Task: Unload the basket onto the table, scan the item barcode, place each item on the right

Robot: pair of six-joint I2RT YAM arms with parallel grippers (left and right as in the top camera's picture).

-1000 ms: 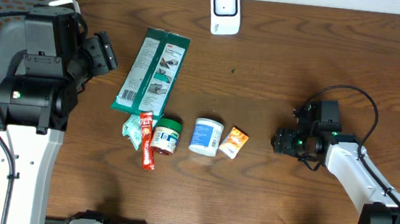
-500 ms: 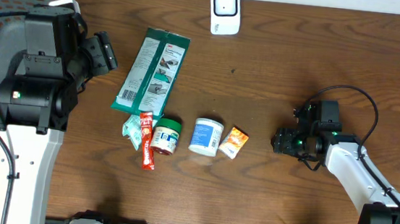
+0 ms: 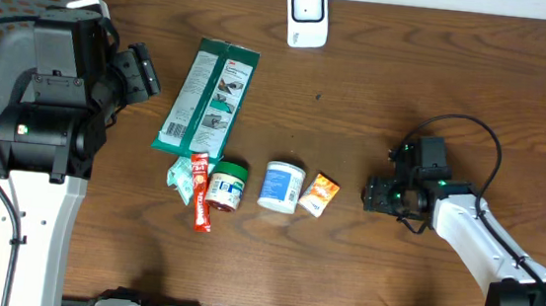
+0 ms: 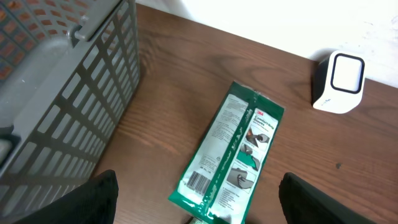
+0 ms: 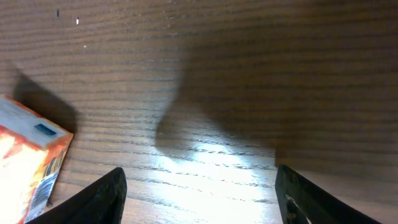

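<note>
A white barcode scanner (image 3: 307, 14) stands at the table's far edge and also shows in the left wrist view (image 4: 339, 83). A long green packet (image 3: 209, 96) lies flat with its barcode facing up (image 4: 230, 162). In front of it lie a red stick (image 3: 198, 191), a green-lidded jar (image 3: 226, 187), a white tub (image 3: 281, 186) and a small orange packet (image 3: 320, 194). My left gripper (image 3: 144, 70) hangs open above and to the left of the green packet (image 4: 199, 202). Low over the wood, my right gripper (image 3: 373, 195) is open and empty (image 5: 199, 193), with the orange packet (image 5: 28, 165) to its left.
A grey mesh basket (image 4: 56, 93) fills the far left corner beside the left arm. A small teal sachet (image 3: 181, 175) lies by the red stick. A black cable (image 3: 474, 126) loops above the right arm.
My right gripper has slid a little to the left, closer to the orange packet. The left arm and the items have not moved.
</note>
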